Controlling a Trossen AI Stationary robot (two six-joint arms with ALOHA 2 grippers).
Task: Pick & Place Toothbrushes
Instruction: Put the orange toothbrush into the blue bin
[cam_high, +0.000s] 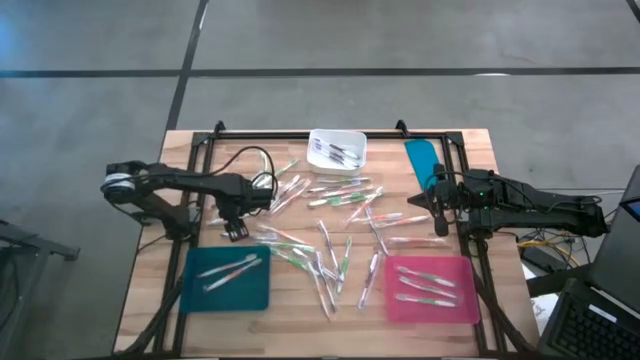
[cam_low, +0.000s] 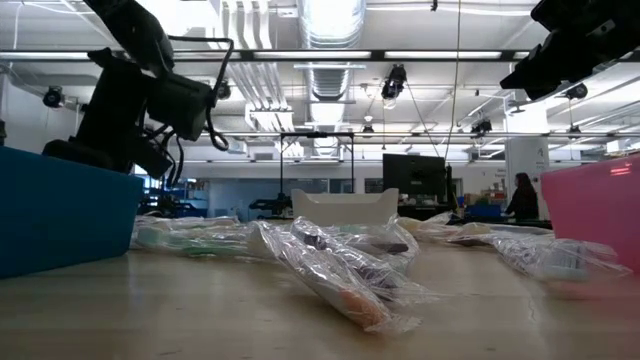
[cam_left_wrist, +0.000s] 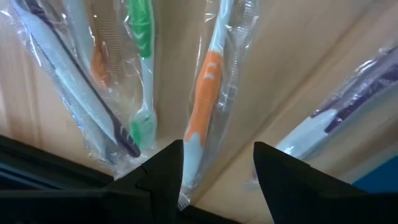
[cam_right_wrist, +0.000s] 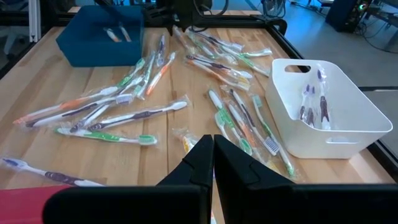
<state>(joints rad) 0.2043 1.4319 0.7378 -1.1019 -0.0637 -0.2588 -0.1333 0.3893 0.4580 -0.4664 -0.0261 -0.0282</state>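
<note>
Several wrapped toothbrushes lie scattered over the middle of the wooden table. My left gripper points down near their left end, just beyond the teal tray. It is open, and the wrapped end of an orange-handled toothbrush lies by one finger, with a green one and a dark-handled one beside it. My right gripper hangs shut above the table's right side, clear of everything. My left gripper comes from above, pointing down, fingers apart. One finger stands right at the near end of the orange toothbrush's wrapper, which lies flat on the table. Whether it touches the wrapper I cannot tell.
The teal tray holds two toothbrushes, and the pink tray at the near right holds three. A white bin with a few toothbrushes stands at the far middle, and a teal object lies beside it. A black frame rims the table.
</note>
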